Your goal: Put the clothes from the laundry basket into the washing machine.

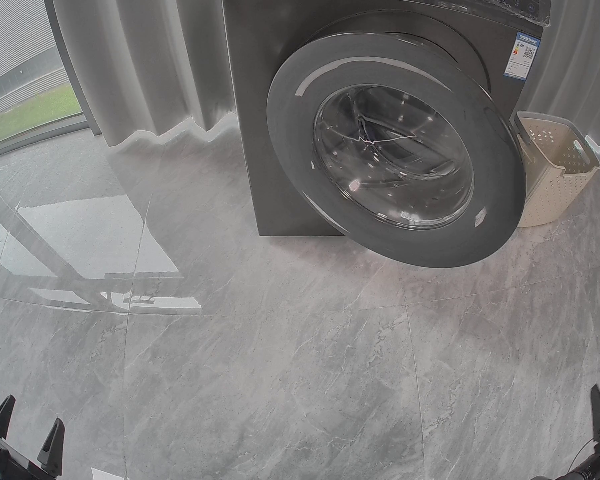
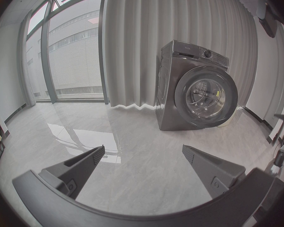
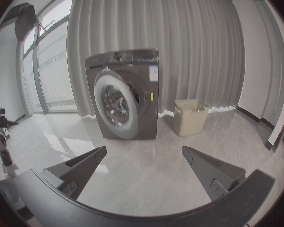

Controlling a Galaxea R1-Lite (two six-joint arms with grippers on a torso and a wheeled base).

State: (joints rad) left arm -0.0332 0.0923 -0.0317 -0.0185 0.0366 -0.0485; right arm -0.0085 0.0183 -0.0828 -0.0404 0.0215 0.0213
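Facing dark grey washing machine (image 1: 260,101), round glass door (image 1: 393,155) open; cream perforated plastic laundry basket (image 1: 547,195) right. Likely soft, limp clothes: pinch bunched fold. Left gripper (image 2: 142,148), right gripper (image 3: 144,148) spread, empty.

I read the washing machine (image 1: 260,101) as dark grey, its door (image 1: 499,188) a dark grey ring around clear glass. The laundry basket (image 1: 553,195) is cream with a grid of small holes. The floor (image 1: 280,368) is pale grey, marble-veined tile; the curtain (image 1: 147,48) is off-white.
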